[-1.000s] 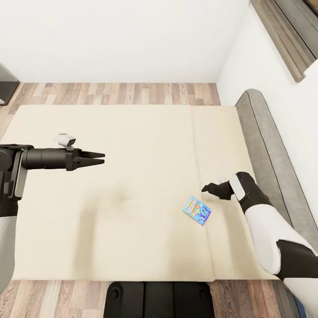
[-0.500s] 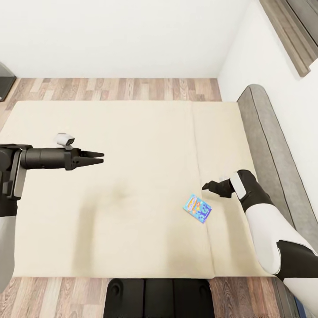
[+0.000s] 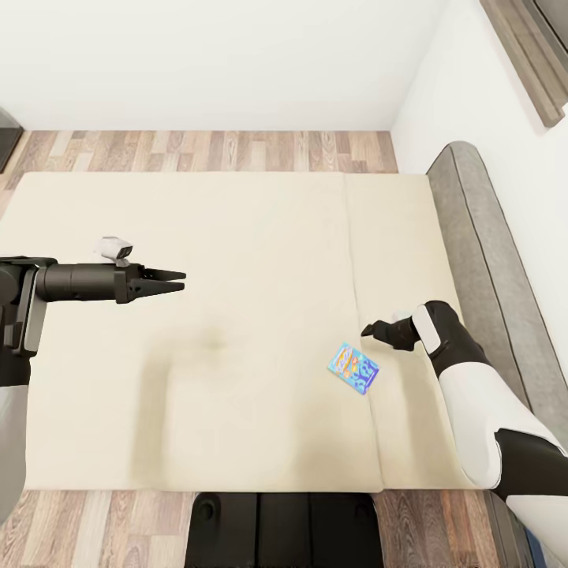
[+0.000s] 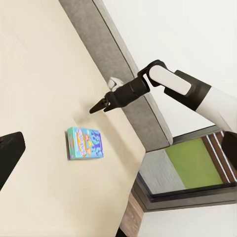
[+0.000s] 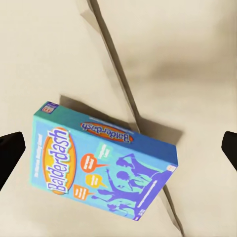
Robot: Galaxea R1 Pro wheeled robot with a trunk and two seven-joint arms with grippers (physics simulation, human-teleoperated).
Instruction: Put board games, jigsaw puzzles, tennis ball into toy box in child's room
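Observation:
A small blue board game (image 3: pixel 353 368) printed "Balderdash" lies flat on the bed (image 3: pixel 237 237), right beside the seam between the two beige mattress parts. My right gripper (image 3: pixel 368 331) hovers just beyond it toward the headboard, open, with nothing between its fingers. The right wrist view looks straight down on the board game (image 5: pixel 98 168), with a fingertip at each side edge. My left gripper (image 3: pixel 183 281) hangs open over the left half of the mattress, far from the game. The left wrist view takes in the board game (image 4: pixel 85 143) and the right gripper (image 4: pixel 94 109).
A low grey headboard (image 3: pixel 481 237) runs along the bed's right side against a white wall. Wood-plank floor (image 3: pixel 197 150) shows beyond the bed's far edge. My dark base (image 3: pixel 284 528) stands at the near edge. A window (image 4: pixel 187 163) lies past the headboard.
The whole view has slid a little, so the camera moved. Both grippers and the board game hold nearly the same places relative to each other.

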